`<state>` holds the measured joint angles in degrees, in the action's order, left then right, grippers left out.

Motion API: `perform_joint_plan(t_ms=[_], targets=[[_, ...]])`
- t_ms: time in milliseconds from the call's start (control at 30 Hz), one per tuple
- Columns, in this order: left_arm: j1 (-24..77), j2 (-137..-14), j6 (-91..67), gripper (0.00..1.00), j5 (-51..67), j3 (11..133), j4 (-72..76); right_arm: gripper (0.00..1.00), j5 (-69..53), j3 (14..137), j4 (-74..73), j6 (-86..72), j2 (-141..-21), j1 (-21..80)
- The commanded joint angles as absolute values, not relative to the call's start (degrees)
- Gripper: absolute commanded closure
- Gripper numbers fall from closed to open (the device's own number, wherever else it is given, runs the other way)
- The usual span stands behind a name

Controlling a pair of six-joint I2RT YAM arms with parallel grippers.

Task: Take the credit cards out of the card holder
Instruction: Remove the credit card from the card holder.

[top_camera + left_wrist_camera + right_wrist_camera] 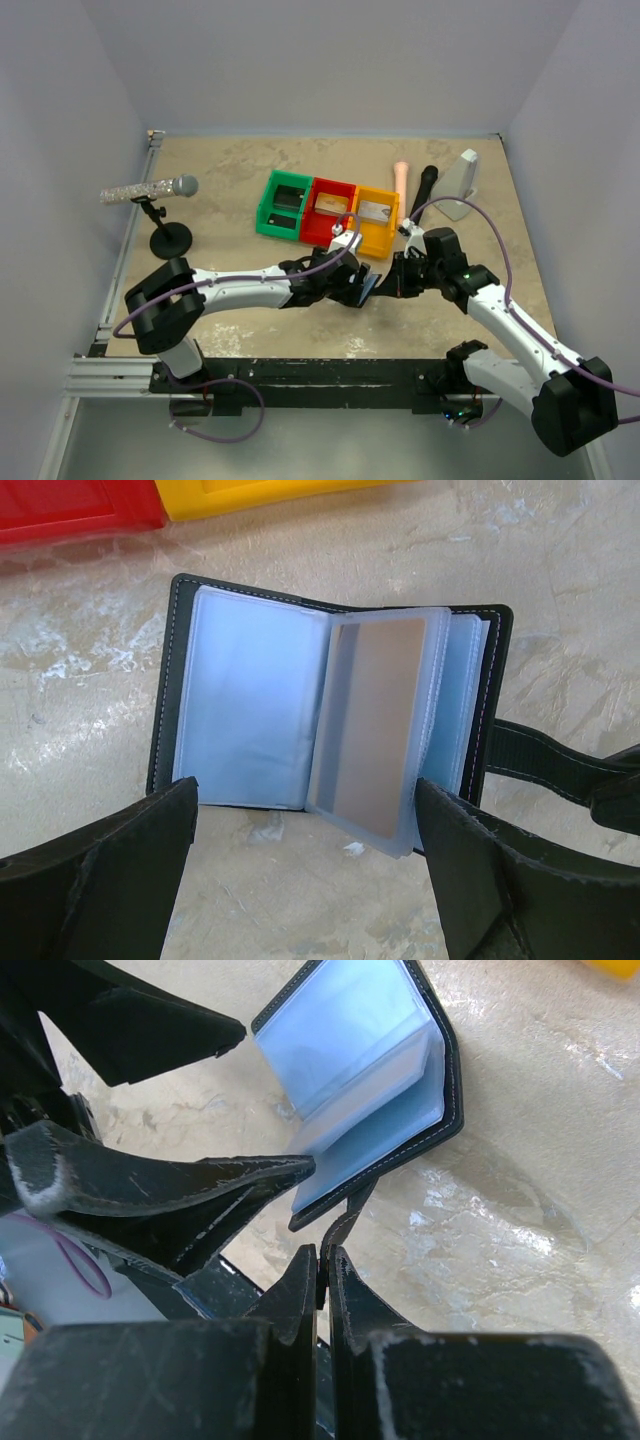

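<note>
Left gripper (305, 798): jaws apart, flanking card holder (250, 710) near front edge of desk (560, 600). Right gripper (322, 1260): clamped on side tab (345, 1222). Advised: pinch tan card (378, 720) alone, tab anchored.

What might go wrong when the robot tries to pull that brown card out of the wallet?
1. The right gripper pinches only the thin side tab, so the card holder might swivel or lift when the card is pulled.
2. The tan card sits inside a floppy clear sleeve. The open left gripper may pinch sleeve and card together, so the card probably would not slide out.
</note>
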<state>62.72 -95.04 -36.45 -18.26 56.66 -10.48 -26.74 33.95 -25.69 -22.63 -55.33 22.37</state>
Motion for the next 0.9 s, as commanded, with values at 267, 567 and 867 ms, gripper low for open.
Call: perform_joint_plan(t_ms=[267,567,867], targets=[[61.96,-91.93,-36.48,0.05,-20.04,59.50,-11.16,1.00,-27.77,33.49,-24.08,-21.88,-54.05,22.15],[61.61,-91.84,-36.30,0.06,-20.39,59.68,-11.34,1.00,-27.86,33.31,-23.82,-22.06,-54.05,22.15],[61.96,-94.31,-33.23,0.05,-15.83,58.98,-10.12,1.00,-27.95,33.14,-24.17,-22.59,-53.26,22.15]])
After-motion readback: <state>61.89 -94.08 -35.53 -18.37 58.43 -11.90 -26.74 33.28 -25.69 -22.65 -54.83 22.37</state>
